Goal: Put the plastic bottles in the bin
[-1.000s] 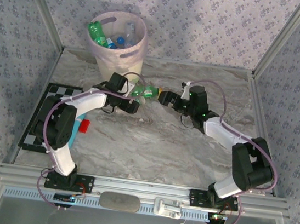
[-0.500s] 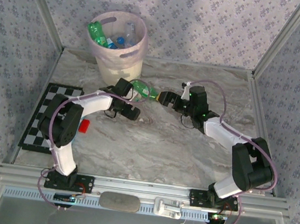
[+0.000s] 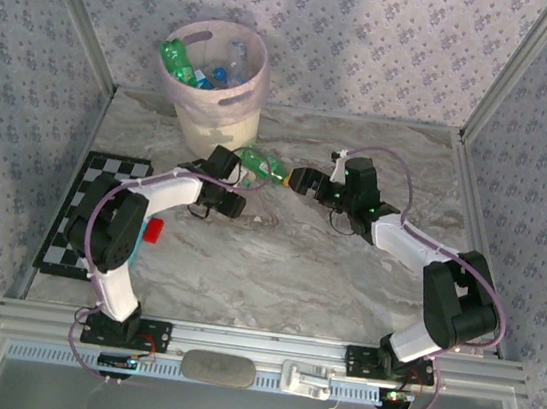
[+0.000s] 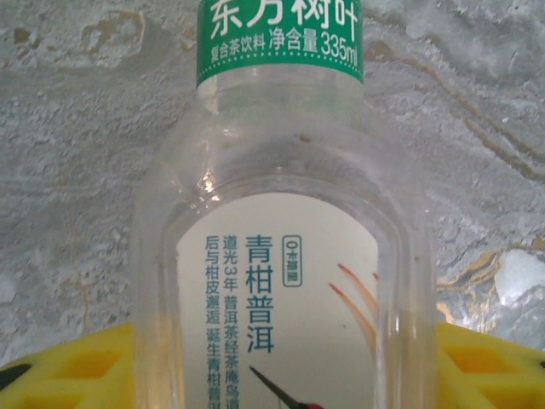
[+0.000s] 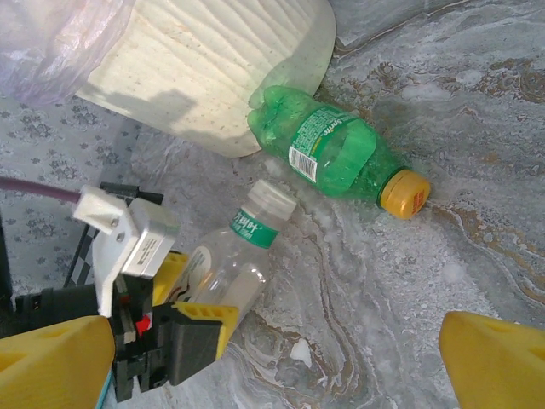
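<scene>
Left wrist view had the clear bottle (image 4: 281, 256) square in the middle, lying along the table (image 4: 68, 170) with its green neck band pointing away. The left gripper (image 4: 281, 375) was closing on it, a yellow pad (image 4: 77, 375) on each side of the labelled body near the base. Whether it had left the marble yet could not be told. Near its white cap lay the green bottle (image 5: 332, 149), on its side, base close against the foot of the bin (image 3: 229, 118) and yellow cap pointing out over the table. The bin stood at the far left with several bottles already inside. The right gripper (image 3: 295, 179) hung well above the table just beside the green bottle's cap, jaws wide apart and holding nothing.

The hold would sit far back on a slick, thin-walled body, so most of the length would stick out ahead of the pads. A quick lift could let it pivot or squirt free. Its cap end could also sweep the green bottle and send it rolling. The two wrists were near enough that a careless swing toward the bin might clip the right arm. The rim stood well above the table, so too low a carry would knock the bottle against the wall
</scene>
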